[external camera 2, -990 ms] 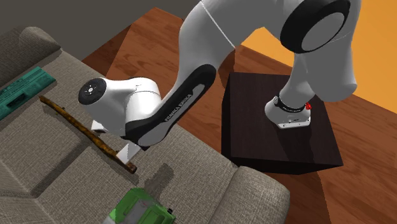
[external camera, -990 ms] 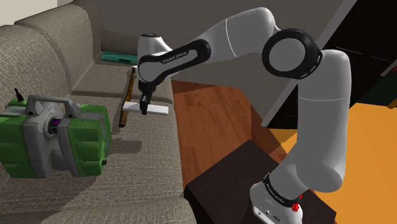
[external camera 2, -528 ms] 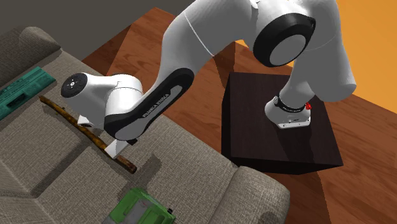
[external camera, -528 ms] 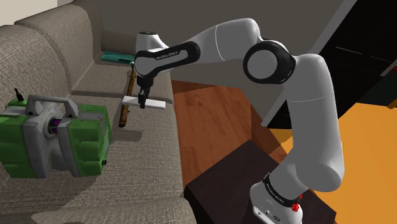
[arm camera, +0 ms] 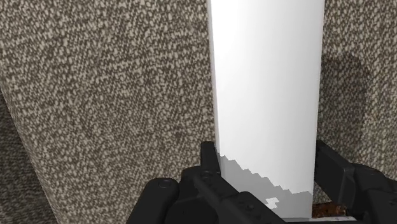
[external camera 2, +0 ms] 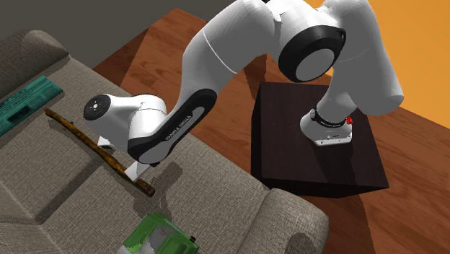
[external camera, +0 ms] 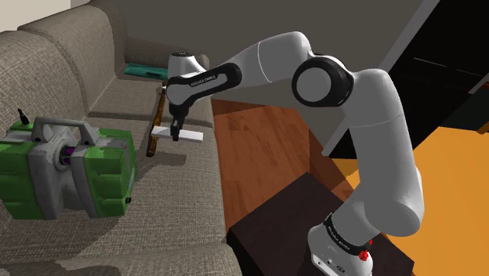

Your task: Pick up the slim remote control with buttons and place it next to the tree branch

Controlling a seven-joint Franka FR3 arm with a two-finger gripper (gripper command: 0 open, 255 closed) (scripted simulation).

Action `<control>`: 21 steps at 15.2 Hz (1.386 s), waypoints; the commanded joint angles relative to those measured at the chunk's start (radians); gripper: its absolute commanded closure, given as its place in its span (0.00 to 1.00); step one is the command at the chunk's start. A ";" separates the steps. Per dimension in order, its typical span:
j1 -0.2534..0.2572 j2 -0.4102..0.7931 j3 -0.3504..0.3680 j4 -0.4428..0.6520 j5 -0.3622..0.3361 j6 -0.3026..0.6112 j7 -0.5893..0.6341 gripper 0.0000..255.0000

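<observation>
The sofa (external camera: 180,204) carried one branch (external camera: 151,143), one white remote (external camera: 192,135) and one green device (external camera: 102,168). The arm (external camera: 258,63) stretched over the seat, wrist pointing down, jaws clenched on the remote.

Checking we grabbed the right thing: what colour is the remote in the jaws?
Plain white remote, clearest in the wrist view.

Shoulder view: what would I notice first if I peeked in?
The big white arm stretches from its dark stand over the sofa. Its black gripper clasps a plain white remote beside a brown branch. A bright green and grey machine sits on the sofa at that view's left.
</observation>
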 commanded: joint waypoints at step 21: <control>0.006 0.088 -0.008 0.019 -0.009 0.069 0.003 0.00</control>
